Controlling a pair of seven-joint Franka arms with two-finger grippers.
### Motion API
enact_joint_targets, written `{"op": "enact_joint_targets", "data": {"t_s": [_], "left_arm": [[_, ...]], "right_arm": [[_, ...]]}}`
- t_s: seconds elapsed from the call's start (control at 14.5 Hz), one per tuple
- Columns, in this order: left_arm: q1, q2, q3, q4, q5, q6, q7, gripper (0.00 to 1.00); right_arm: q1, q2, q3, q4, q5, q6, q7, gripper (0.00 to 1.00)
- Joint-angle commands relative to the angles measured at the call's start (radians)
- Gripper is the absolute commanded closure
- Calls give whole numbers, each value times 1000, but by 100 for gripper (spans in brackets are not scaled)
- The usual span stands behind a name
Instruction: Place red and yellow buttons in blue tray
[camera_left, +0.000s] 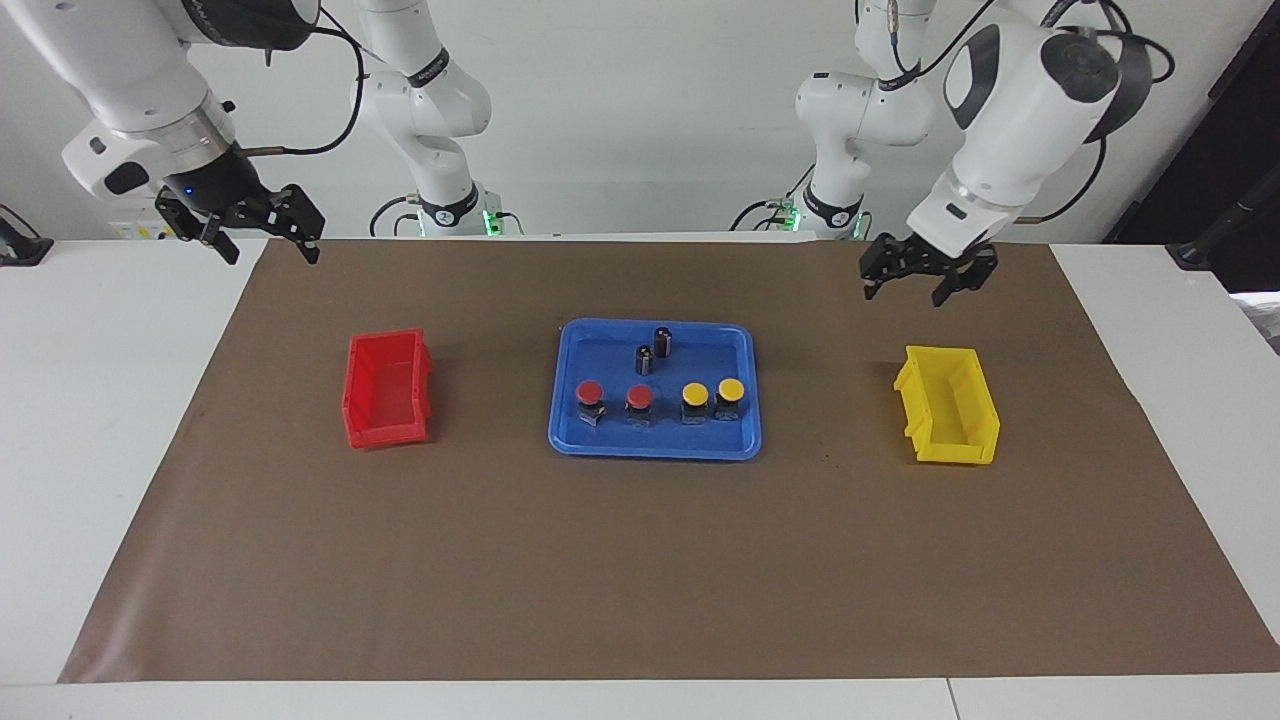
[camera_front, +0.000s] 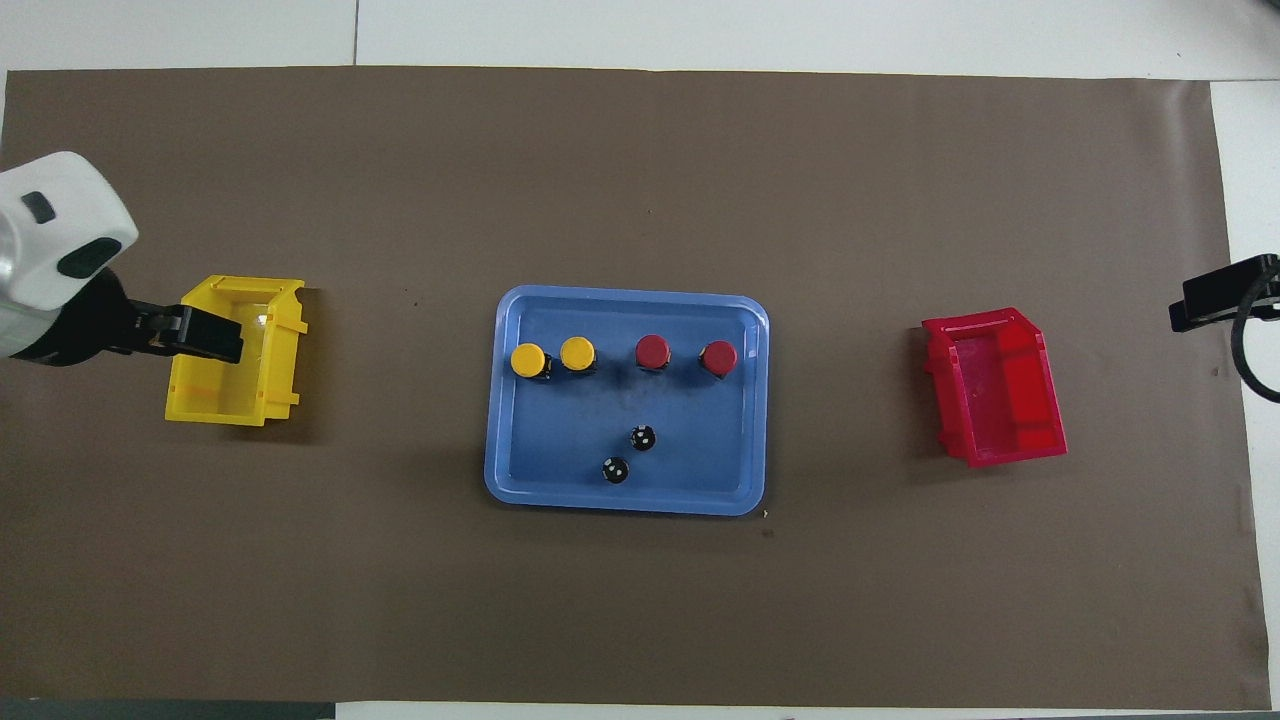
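buttons (camera_left: 657, 398): two red, two yellow, in one blue tray (camera_left: 600, 441).

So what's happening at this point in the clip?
Nothing is being held. All four buttons, two red and two yellow, stand in a row in the blue tray, along with two small dark cylinders nearer the robots. The left end effector is open and raised near the yellow bin. The right end effector waits open over the table's edge at its own end. The red bin holds nothing.
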Motion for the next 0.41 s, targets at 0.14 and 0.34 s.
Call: {"op": "enact_joint_targets", "data": {"t_s": [0.14, 0.34], "left_arm": [[105, 17, -2, 112, 28, -101, 143, 0], [106, 20, -4, 115, 27, -97, 130, 0]], "right_arm": [[-7, -11, 8, -10, 7, 5, -2, 0], [-7, -11, 8, -10, 7, 5, -2, 0]]}}
